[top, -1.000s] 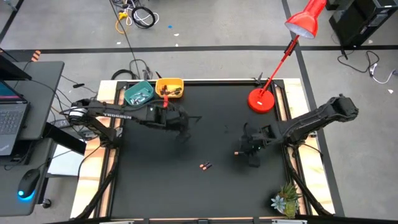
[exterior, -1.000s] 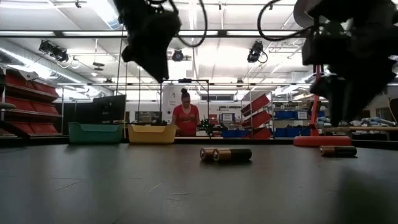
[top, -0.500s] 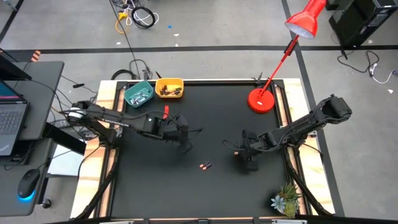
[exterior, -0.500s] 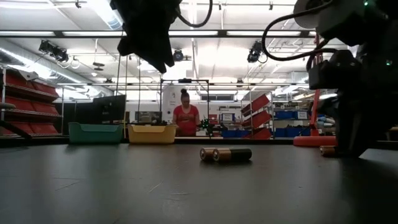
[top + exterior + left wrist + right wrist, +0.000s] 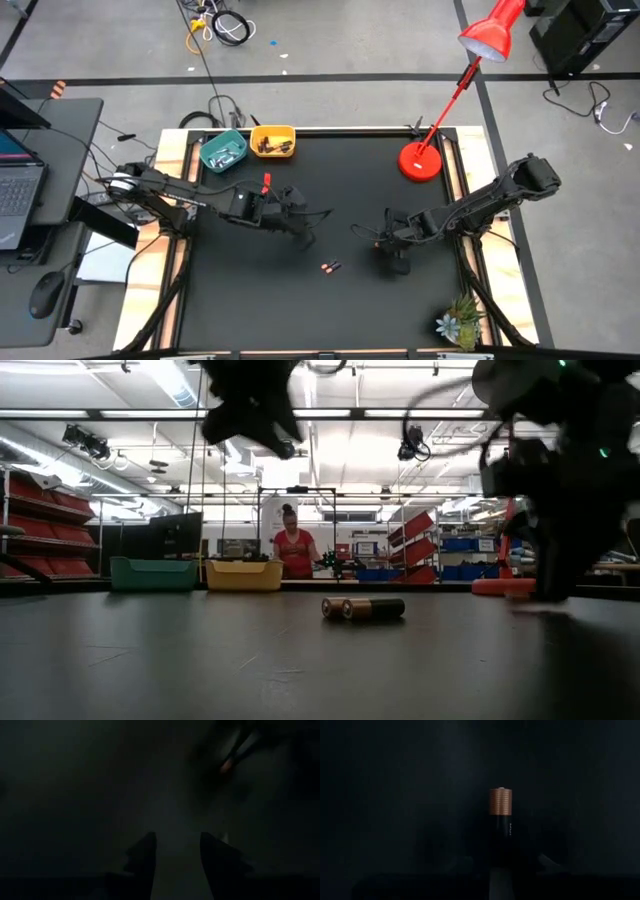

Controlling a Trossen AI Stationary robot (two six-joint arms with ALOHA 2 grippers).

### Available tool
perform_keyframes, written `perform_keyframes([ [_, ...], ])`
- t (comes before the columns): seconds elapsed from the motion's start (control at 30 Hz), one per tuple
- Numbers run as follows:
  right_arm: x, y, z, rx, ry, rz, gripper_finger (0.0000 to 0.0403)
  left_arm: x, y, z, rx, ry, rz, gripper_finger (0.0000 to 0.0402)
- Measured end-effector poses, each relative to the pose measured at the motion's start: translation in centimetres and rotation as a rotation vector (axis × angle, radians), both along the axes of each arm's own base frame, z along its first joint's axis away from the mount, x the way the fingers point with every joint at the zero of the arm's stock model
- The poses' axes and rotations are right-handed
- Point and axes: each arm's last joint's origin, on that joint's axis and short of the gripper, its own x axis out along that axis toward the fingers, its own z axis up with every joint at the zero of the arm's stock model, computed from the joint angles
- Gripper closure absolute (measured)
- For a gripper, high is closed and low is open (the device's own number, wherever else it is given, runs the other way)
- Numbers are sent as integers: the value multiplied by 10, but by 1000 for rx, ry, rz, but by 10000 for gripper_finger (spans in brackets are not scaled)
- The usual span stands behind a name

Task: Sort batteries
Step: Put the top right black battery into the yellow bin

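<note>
Clamping a dark battery whose copper end alone sticks out past its shadowed fingers, the right gripper sits low on the black table, right of centre. The left gripper, fingers apart and empty, hangs left of centre. A pair of batteries lies between them, nearer the front; the bowls' contents are hard to read.

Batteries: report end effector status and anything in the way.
Right end effector shut on dark copper-capped cylindrical battery. Left end effector open, empty, above black table. Two dark copper-ended batteries loose mid-table. Nothing in the way.
</note>
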Motion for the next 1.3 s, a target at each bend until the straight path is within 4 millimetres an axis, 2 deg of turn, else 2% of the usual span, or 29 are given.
perform_keyframes([
  [0.07, 9, 2, 18, -2, -27, -2, 359, 7, -1, 6, -5, -89, -2, 245],
  [0.2, 27, 5, 66, -70, -128, -29, 359, 19, -3, 20, -23, -286, -6, 245],
  [0.3, 37, 4, 111, -154, -249, -58, 359, 27, -1, 32, -13, -427, -19, 245],
  [0.4, 39, 0, 155, -235, -368, -73, 359, 33, 4, 46, 10, -570, 2, 245],
  [0.57, 37, -8, 200, -291, -528, -139, 359, 37, 14, 65, 137, -748, 69, 245],
  [0.73, 39, -10, 216, -299, -640, -168, 359, 38, 24, 85, 288, -891, 91, 244],
  [0.9, 47, -12, 229, -287, -777, -179, 359, 37, 24, 93, 421, -932, 2, 244],
  [1.0, 51, -16, 236, -286, -842, -198, 359, 37, 23, 95, 432, -954, -49, 244],
  [1.3, 57, -23, 250, -275, -987, -204, 359, 37, 23, 95, 444, -940, -17, 244],
])
